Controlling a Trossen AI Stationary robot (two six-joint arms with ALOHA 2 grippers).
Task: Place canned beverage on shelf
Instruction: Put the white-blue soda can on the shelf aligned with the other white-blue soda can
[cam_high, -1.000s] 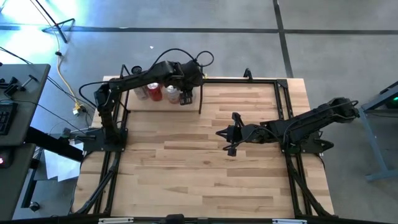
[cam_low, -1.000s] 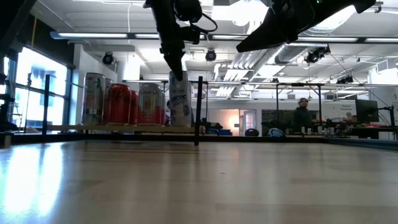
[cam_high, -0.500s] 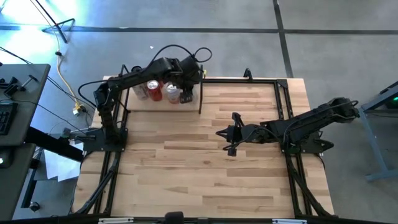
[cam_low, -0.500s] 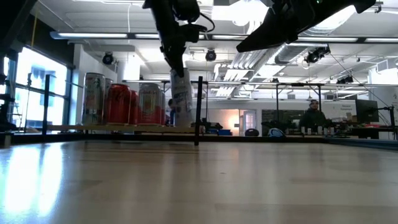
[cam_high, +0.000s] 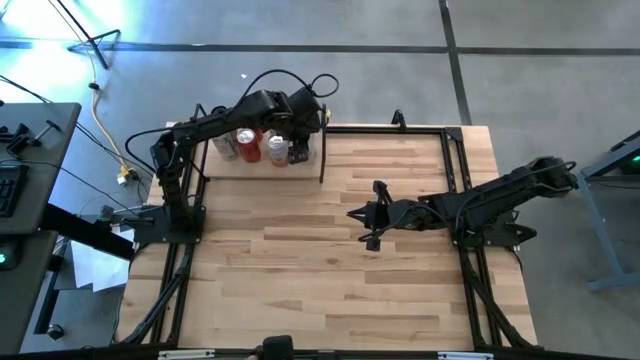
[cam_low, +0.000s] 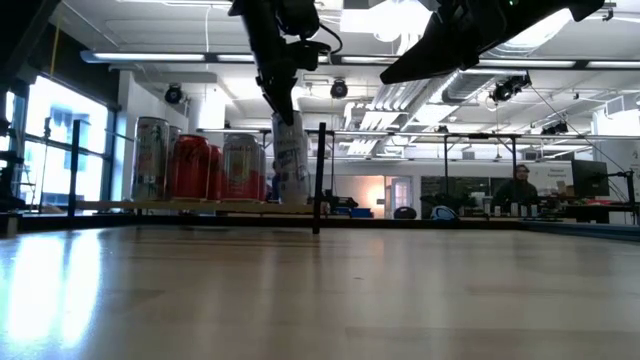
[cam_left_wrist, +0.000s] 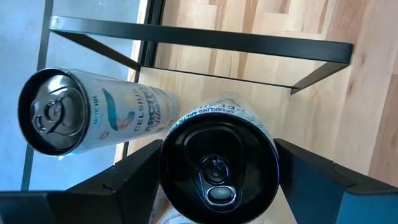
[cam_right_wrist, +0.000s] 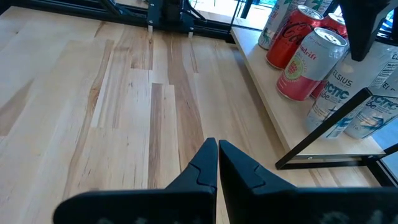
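The shelf (cam_high: 260, 172), a light-wood board with black end frames, stands at the table's far left. On it stand two red cans (cam_high: 246, 141), a silver can (cam_low: 150, 158) and a white Celsius can (cam_left_wrist: 81, 112). My left gripper (cam_high: 299, 128) is above the shelf's right end, part open around a white can with a black top (cam_left_wrist: 217, 165). That can shows in the low view (cam_low: 290, 160) beside the black end frame (cam_low: 319, 175). My right gripper (cam_high: 352, 213) hovers shut and empty over the table's middle. My left gripper pinches the white can's upper side wall (cam_left_wrist: 166, 163) between its two fingers (cam_left_wrist: 134, 174), one on each side, just below the black top. The fingers come from above, pointing down. The can leans a little, with its base (cam_low: 291, 200) at the shelf board's level.
The shelf's right end frame (cam_high: 322, 160) stands close beside the held can. The other cans fill the board to its left. Bare wood tabletop (cam_high: 300, 270) lies in front of the shelf. A person (cam_low: 515, 190) is in the room far behind.
My left gripper has barely moved and has opened a little, its fingers still around the white can. The can stood upright at the shelf's right end and now leans slightly.
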